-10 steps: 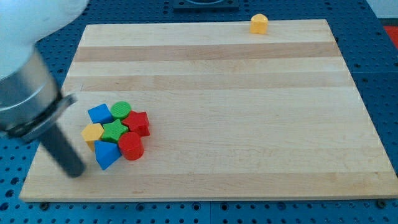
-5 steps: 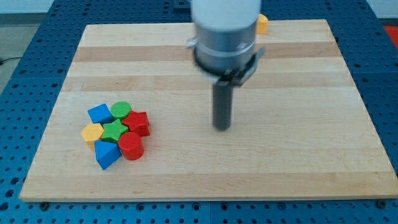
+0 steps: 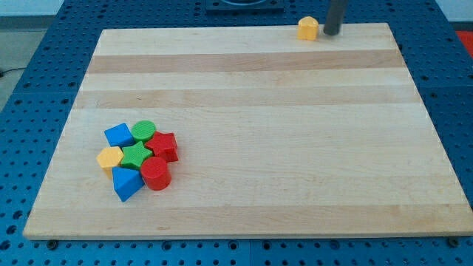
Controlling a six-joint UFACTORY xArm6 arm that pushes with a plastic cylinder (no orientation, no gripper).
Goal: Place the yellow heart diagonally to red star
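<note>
The yellow heart (image 3: pixel 308 28) sits at the board's top edge, right of centre. My tip (image 3: pixel 332 32) is just to the heart's right, close beside it or touching it. The red star (image 3: pixel 164 146) lies in a cluster at the view's lower left, far from the heart. Around it are a green cylinder (image 3: pixel 143 131), a green star (image 3: pixel 134 156), a red cylinder (image 3: pixel 156 174), a blue cube (image 3: pixel 119 136), a blue triangle block (image 3: pixel 126 183) and a yellow hexagon block (image 3: pixel 110 158).
The wooden board (image 3: pixel 295 148) lies on a blue perforated table (image 3: pixel 22 74). The board's top edge runs just behind the yellow heart.
My rod swept from the view's lower left, across the board's middle, up to the top edge beside the yellow heart. No block has moved.
</note>
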